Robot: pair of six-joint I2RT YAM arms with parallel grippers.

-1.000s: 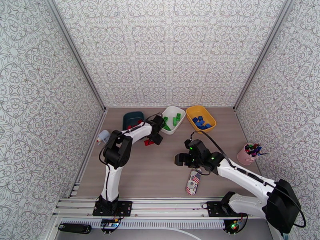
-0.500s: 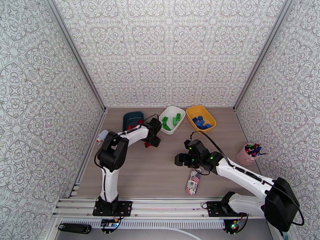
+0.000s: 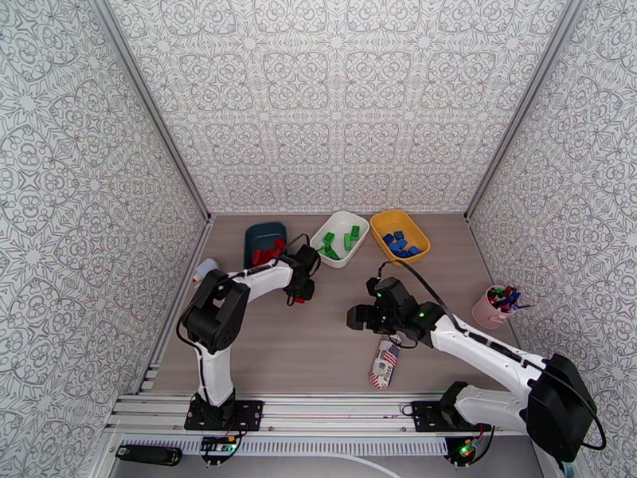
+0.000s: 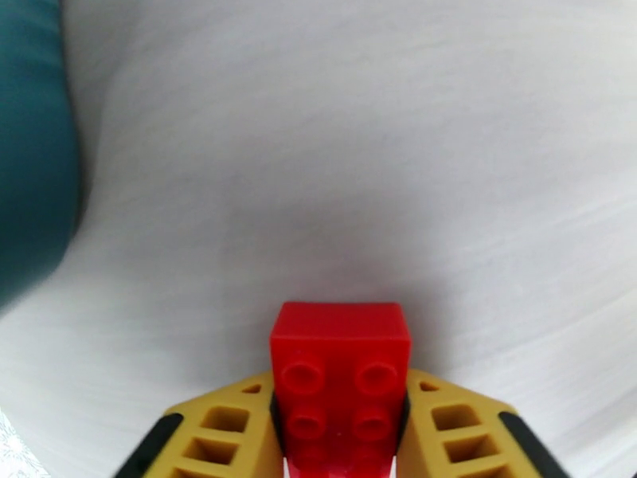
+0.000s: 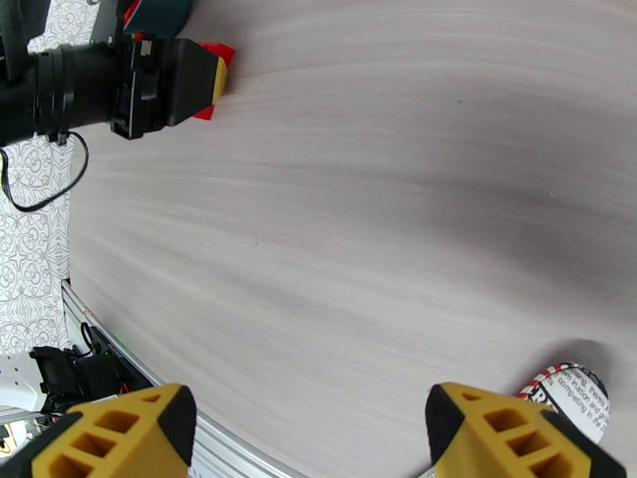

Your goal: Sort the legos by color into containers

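Since a second ago the left arm's elbow has swung toward the near left, and the left pincer [image 3: 301, 290] has drawn back from the white bin [image 3: 344, 221] and come down over the red brick [image 3: 298, 299]. The right arm has barely shifted.

From above, that brick sits at the pincer's tip over the bare surface [image 3: 318, 352], in front of the gap between the teal bin [image 3: 259, 231] and the white bin, outside both. Red bricks [image 3: 267, 252] lie in the teal bin, green bricks [image 3: 338, 240] in the white one, and blue bricks [image 3: 400, 243] in the yellow bin [image 3: 402, 219]. The right pincer [image 3: 354, 316] hangs over mid-surface, just beyond a lying can [image 3: 386, 362]. A pink cup [image 3: 487, 308] stands at the right.

From the left wrist, the left pincer [image 4: 340, 416] is clamped on the red brick [image 4: 340, 344]. Its yellow fingers [image 4: 227, 428] press flat against the brick's two sides, the studs face the camera, and the brick's front end sticks out past the tips. The teal bin [image 4: 32, 137] blurs along the left edge, apart from the brick.

From the right wrist, the right pincer [image 5: 306, 412] stands wide open with bare surface [image 5: 358, 233] between its fingers [image 5: 119, 436]. The can [image 5: 569, 396] lies beside the finger at the picture's right. At top left the left pincer [image 5: 216, 77] grips the red brick [image 5: 221, 51] down at the surface, near the teal bin [image 5: 163, 9].
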